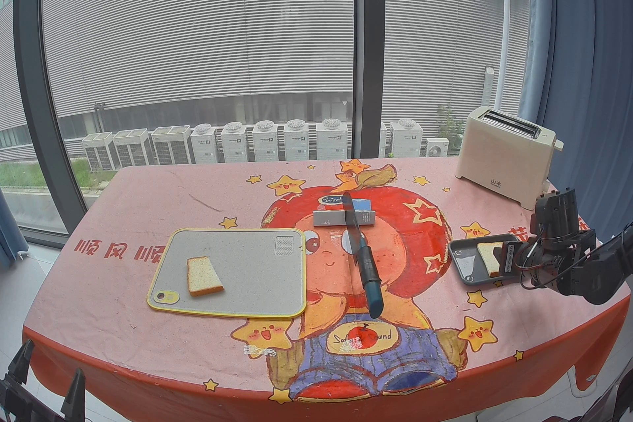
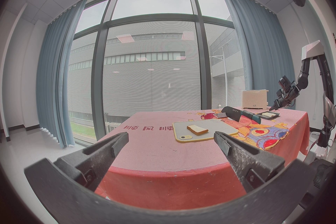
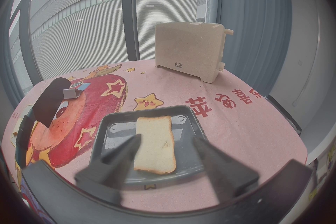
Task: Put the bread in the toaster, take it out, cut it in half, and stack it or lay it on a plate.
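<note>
One bread half (image 1: 203, 276) lies on the grey cutting board (image 1: 264, 285) at the table's left. A second half (image 1: 490, 257) lies flat on the dark plate (image 1: 465, 265) at the right, in front of the cream toaster (image 1: 508, 153). My right gripper (image 1: 509, 258) hovers at the plate's right side, open, its fingers (image 3: 117, 161) straddling that bread half (image 3: 155, 144) without closing on it. Off the table's front-left corner, my left gripper (image 2: 170, 139) is open and holds nothing. The knife (image 1: 362, 255) lies mid-table, its blade on a small grey rest (image 1: 343, 217).
The table's right edge runs well to the right of the plate (image 3: 115, 133), with a blue curtain (image 1: 587, 60) beyond. The toaster (image 3: 189, 49) stands at the back right corner. Window glass runs along the table's far side.
</note>
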